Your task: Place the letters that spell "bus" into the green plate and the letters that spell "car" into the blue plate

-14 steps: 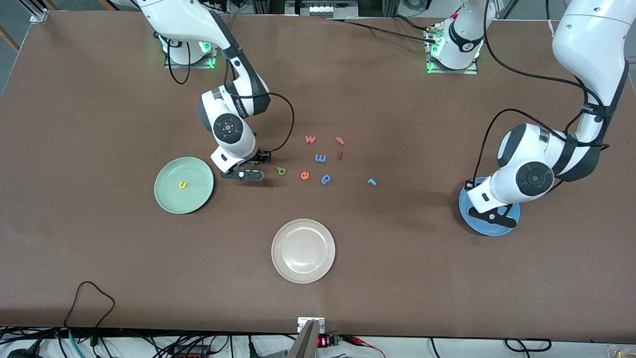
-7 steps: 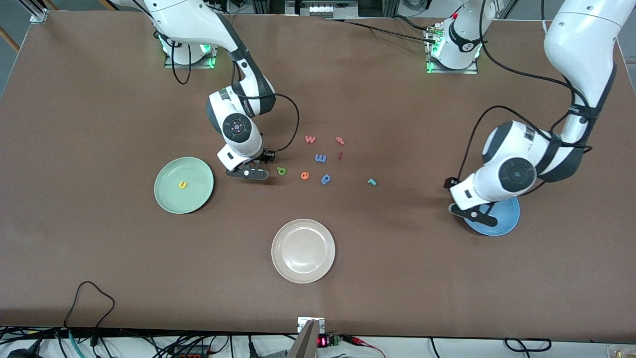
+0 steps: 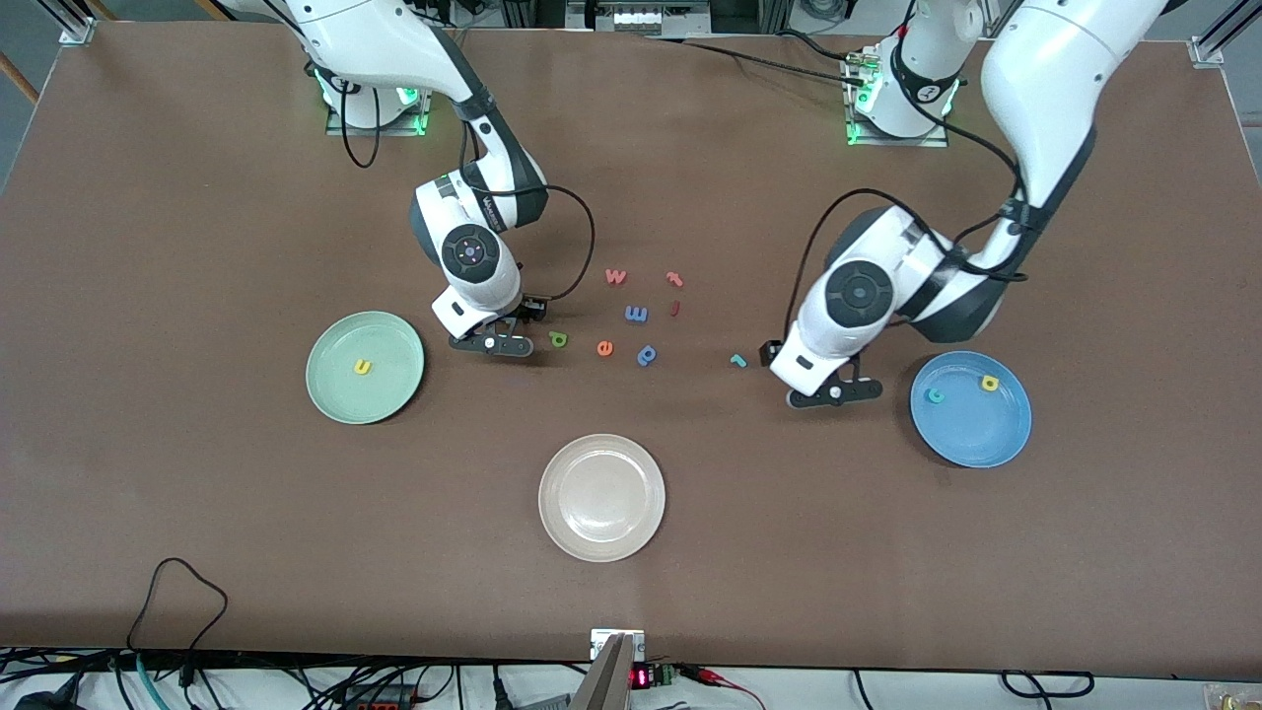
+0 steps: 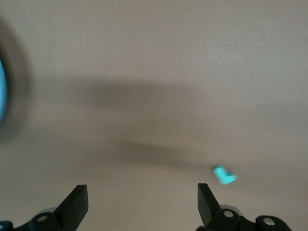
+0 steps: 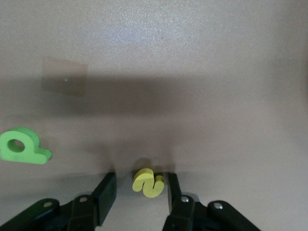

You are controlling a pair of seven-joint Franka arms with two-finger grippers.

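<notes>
Yellow s (image 5: 148, 182) lies flat between right pincer (image 5: 140, 190) fingers.

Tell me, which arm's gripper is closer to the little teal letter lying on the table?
Left. The left gripper hovers just beside the teal letter, toward the blue plate. The right gripper is over by the green plate, straddling a yellow s.

I see both arms in glossy white shells with dark grey joint bands and round black wrist caps. Black cables loop along each forearm. Bases glow green. Left end effector (image 3: 834, 393) and right end effector (image 3: 490, 344) are black, with small silver screws.
</notes>
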